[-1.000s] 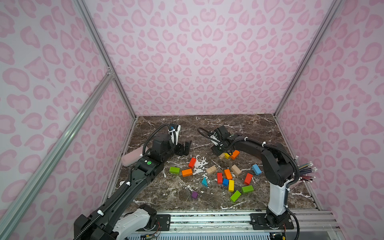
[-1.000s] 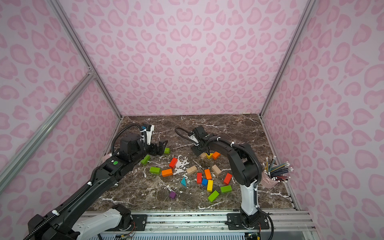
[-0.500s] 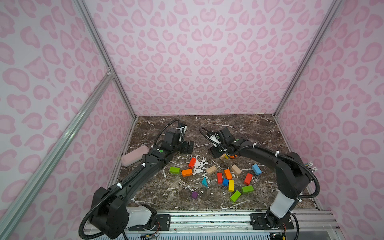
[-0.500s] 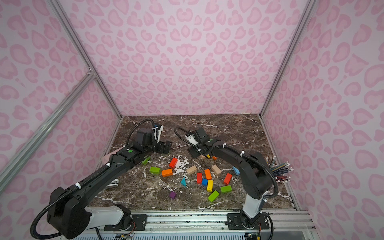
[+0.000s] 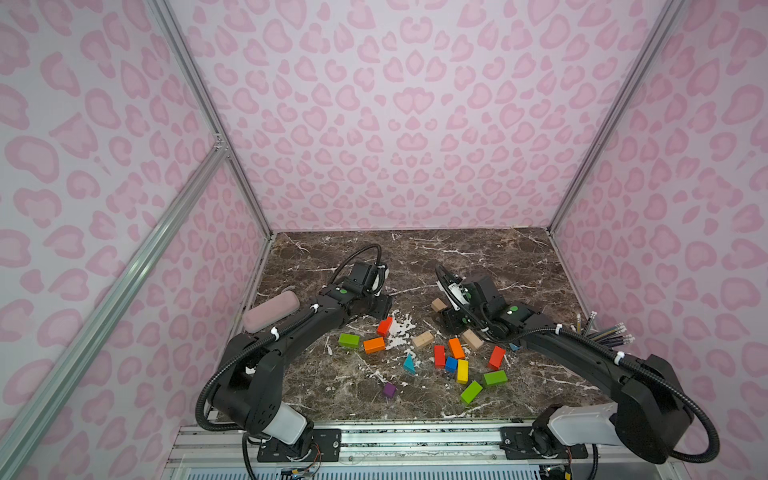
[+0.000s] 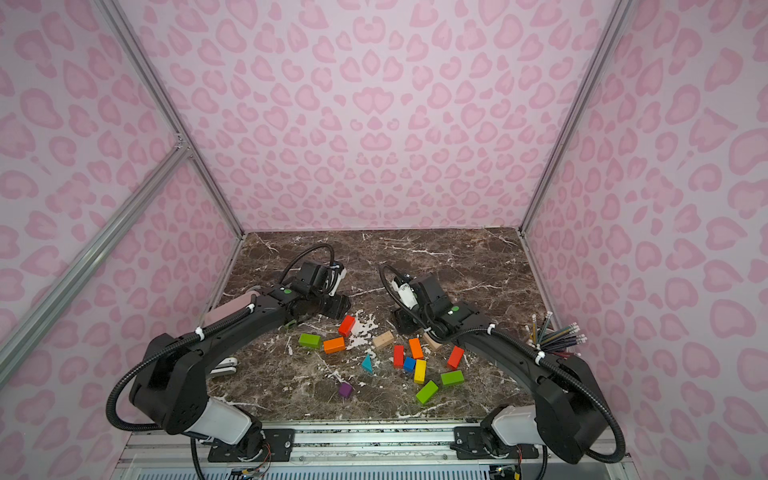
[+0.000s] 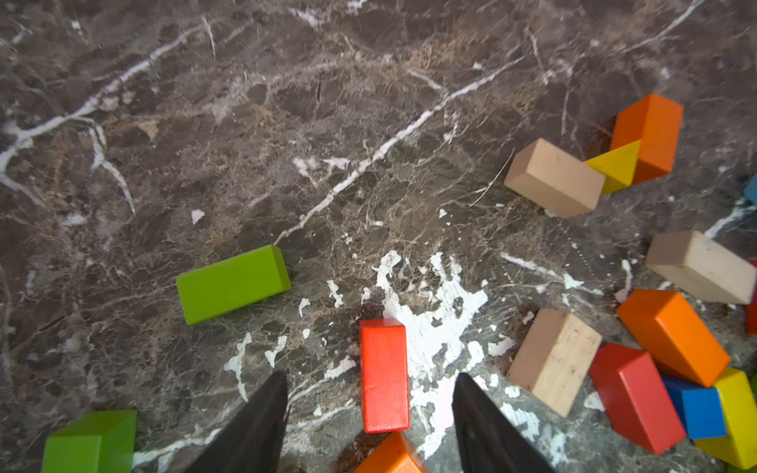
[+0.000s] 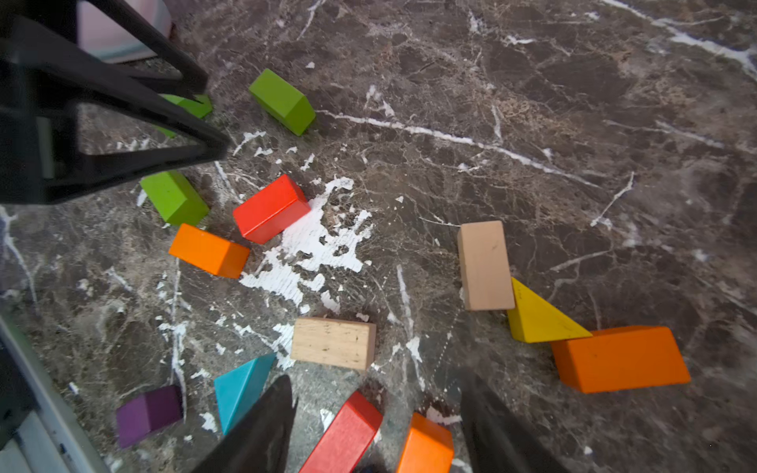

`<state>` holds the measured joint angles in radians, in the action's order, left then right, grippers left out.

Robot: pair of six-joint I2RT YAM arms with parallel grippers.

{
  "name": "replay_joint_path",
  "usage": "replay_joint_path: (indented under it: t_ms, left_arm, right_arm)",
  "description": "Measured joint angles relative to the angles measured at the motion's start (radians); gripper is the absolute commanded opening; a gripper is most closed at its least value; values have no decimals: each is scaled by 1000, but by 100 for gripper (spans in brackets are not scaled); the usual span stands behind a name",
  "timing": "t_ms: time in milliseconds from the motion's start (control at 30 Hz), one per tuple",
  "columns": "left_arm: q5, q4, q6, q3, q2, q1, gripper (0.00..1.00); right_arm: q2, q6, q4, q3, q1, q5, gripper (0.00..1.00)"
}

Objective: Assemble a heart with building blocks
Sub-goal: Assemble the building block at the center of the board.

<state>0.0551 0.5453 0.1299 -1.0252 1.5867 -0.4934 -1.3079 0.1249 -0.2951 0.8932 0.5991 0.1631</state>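
The building blocks lie loose on the marble top in both top views: a red brick [image 5: 385, 326], a green brick [image 5: 348, 340], an orange brick [image 5: 374, 345], a plain wood brick [image 5: 422, 339], a teal wedge [image 5: 409, 364] and a purple cube [image 5: 389, 390]. My left gripper [image 7: 370, 374] is open and still above and behind the red brick [image 7: 384, 374], not yet around it. My right gripper [image 8: 377, 379] is open over a red brick [image 8: 346, 434] and an orange brick [image 8: 426, 444], touching neither. A yellow wedge [image 8: 536, 317] leans between a wood brick [image 8: 485, 264] and an orange brick [image 8: 620, 358].
A pale pink pouch [image 5: 271, 310] lies by the left wall behind my left arm. Coloured pencils [image 5: 602, 334] stick up at the right wall. A tight cluster of red, orange, blue, yellow and green bricks [image 5: 462, 371] sits under my right forearm. Patterned walls close three sides.
My left gripper's jaws have narrowed on the way down toward the red brick and its elbow has risen. My right gripper has drawn back toward the near side, over the brick cluster.
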Motion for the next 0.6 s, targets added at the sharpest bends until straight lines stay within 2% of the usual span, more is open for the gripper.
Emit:
replay_joint_path:
  t_ms: [233,400,600]
  left_arm:
    - [0,36,-24,-27,132,-16,68]
    - [-16,49,-39,-39,197,-48,70]
    - [-56,69,-46,-52,248,-72,56]
  right_arm:
    - [135,50,17,-60,1,66,70]
    - [172,58,14,-85,2,91,70]
    - [224,77,7,-98,3,94,70]
